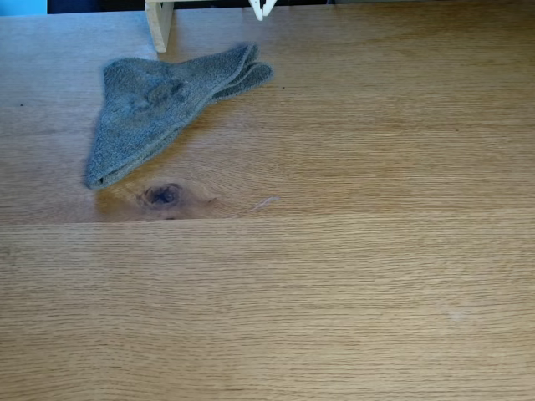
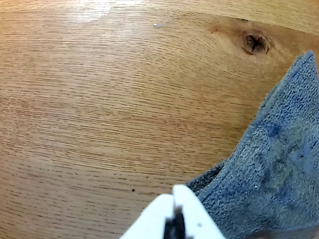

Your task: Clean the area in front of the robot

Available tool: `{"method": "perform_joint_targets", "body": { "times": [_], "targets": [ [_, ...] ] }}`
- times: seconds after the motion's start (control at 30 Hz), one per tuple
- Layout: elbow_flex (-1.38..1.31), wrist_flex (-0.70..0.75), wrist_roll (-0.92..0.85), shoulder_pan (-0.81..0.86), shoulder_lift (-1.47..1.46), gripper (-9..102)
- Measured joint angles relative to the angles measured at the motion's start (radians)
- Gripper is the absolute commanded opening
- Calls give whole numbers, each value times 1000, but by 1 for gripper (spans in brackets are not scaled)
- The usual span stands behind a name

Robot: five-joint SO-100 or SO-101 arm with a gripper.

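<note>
Toward far left corner of oak tabletop: grey cloth lying crumpled, folded, one tip just beside dark knot (plank seam right below). Wrist view: white gripper low over cloth edge, fingers pressed together, pinching nothing visible.

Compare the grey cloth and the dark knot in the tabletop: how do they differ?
The grey terry cloth is a loose, folded, fuzzy thing lying on the oak tabletop; the dark knot is a mark within the wood itself. The cloth is far larger than the knot. The cloth is grey-blue, the knot dark brown. Both sit close together in the fixed view.
</note>
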Motion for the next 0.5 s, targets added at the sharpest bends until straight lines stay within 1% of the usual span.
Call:
{"method": "perform_joint_targets", "body": {
  "times": [0.23,0.5],
  "targets": [
    [0,-3,-32,-14,-51,0],
    [0,-3,-23,-11,-51,0]
  ]
}}
